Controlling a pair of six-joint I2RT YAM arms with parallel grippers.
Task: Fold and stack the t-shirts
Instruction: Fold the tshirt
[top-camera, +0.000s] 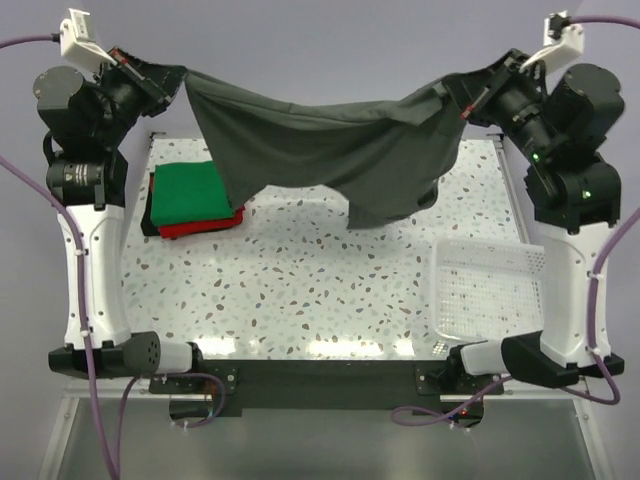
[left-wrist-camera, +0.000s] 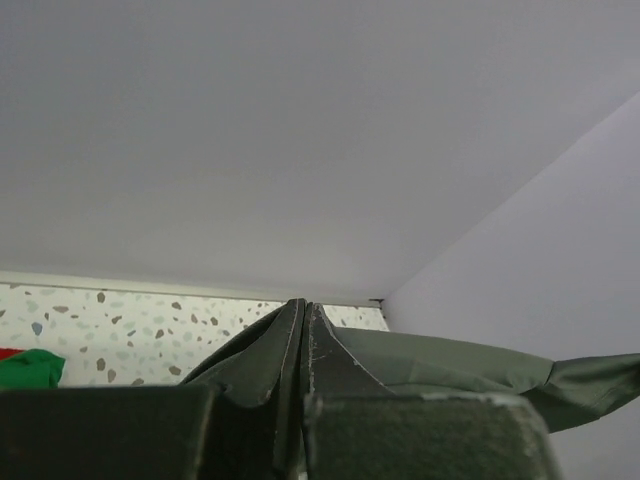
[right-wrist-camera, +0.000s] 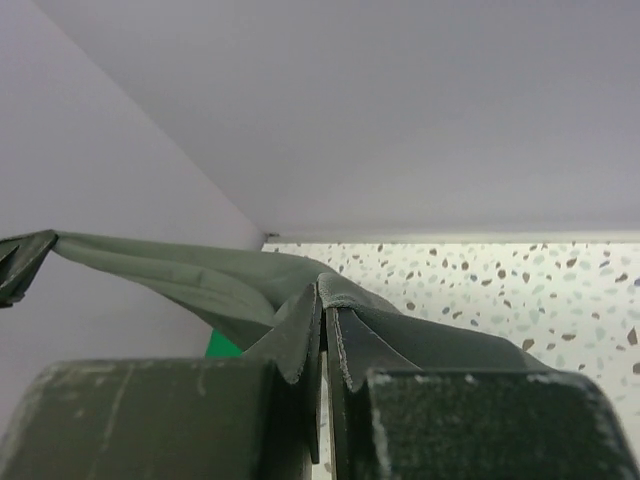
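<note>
Dark grey cloth hangs in the air between the two arms. It is the big charcoal t-shirt (top-camera: 330, 150), stretched from one claw to the other above the far half of the table (top-camera: 320, 300). The left gripper (top-camera: 168, 82) is clamped on the upper left corner of this shirt. The right gripper (top-camera: 462, 98) is clamped in the same way on the upper right corner. In both wrist views the two fingers press together with only a thin fold of grey cloth between them.

The top edge of the shirt sags a little in the middle. Below it the cloth falls in loose folds. The lowest part hangs right of the centre, over the speckled surface, and I cannot tell if it touches the surface there.

On the left side of the table lies a folded green t-shirt (top-camera: 190, 192). It rests on a folded red t-shirt (top-camera: 205, 226), of which only the near and right edges show. This small stack is just beside the left arm. A white mesh basket (top-camera: 490, 290) stands at the near right corner, next to the right arm and well apart from the stack.
</note>
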